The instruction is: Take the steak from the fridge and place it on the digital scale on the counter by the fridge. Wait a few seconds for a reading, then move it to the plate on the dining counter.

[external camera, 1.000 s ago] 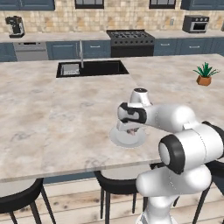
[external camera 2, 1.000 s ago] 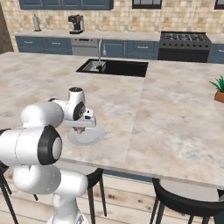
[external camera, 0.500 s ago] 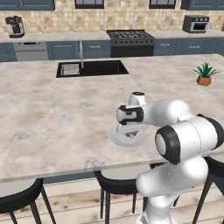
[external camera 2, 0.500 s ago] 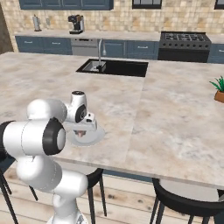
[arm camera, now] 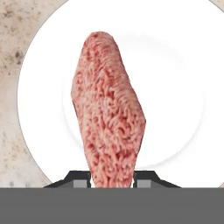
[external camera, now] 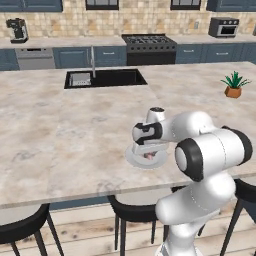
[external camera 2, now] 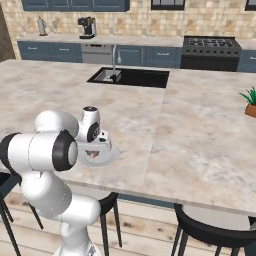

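My gripper (arm camera: 111, 177) is shut on the steak (arm camera: 109, 113), a reddish-pink slab that stands on edge between the fingers. Right below it lies the round white plate (arm camera: 175, 65). In the left base view the gripper (external camera: 148, 151) hangs low over the plate (external camera: 131, 156) on the dining counter (external camera: 60, 135), with a bit of pink steak (external camera: 149, 156) under the hand. From the right base view, the gripper (external camera 2: 96, 149) sits over the plate (external camera 2: 109, 155) near the counter's front edge (external camera 2: 190, 190). The fridge and the digital scale are out of view.
A black sink (external camera: 105, 78) with a chrome tap is set into the island further back. A potted plant (external camera: 233, 85) stands at the far right. Black stools (external camera: 131, 210) line the near side. Stove and coffee machine stand on the back wall counter.
The hand has sunk a little closer to the plate with the steak still held. The arm's elbow has risen a little higher.
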Controlling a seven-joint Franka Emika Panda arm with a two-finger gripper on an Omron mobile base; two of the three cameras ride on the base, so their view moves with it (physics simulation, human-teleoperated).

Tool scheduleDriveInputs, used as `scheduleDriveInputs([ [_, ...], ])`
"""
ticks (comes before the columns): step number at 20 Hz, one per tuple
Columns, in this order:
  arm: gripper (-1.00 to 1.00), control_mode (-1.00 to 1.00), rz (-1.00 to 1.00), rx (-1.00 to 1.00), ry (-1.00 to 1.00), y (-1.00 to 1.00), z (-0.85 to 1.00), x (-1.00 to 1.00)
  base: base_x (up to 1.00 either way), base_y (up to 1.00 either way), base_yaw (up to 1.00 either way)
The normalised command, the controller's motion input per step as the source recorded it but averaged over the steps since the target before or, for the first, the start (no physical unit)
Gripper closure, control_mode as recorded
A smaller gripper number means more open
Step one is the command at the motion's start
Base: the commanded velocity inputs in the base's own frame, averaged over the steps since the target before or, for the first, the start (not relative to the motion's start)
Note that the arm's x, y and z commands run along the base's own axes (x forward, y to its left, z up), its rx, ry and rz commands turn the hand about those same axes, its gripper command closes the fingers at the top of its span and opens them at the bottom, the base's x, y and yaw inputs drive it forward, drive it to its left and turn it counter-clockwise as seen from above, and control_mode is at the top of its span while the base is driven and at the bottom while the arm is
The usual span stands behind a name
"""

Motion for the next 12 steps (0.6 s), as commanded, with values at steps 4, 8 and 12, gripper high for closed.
scheduleDriveInputs([
  [4, 1.00, -1.00, 0.00, 0.00, 0.00, 0.00, -0.06, 0.12, 0.00, 0.00, 0.00],
  [8, 1.00, -1.00, 0.00, 0.00, 0.03, 0.00, 0.00, 0.00, 0.00, 0.00, 0.00],
  [12, -1.00, -1.00, 0.00, 0.00, 0.01, 0.00, 0.00, 0.00, 0.00, 0.00, 0.00],
])
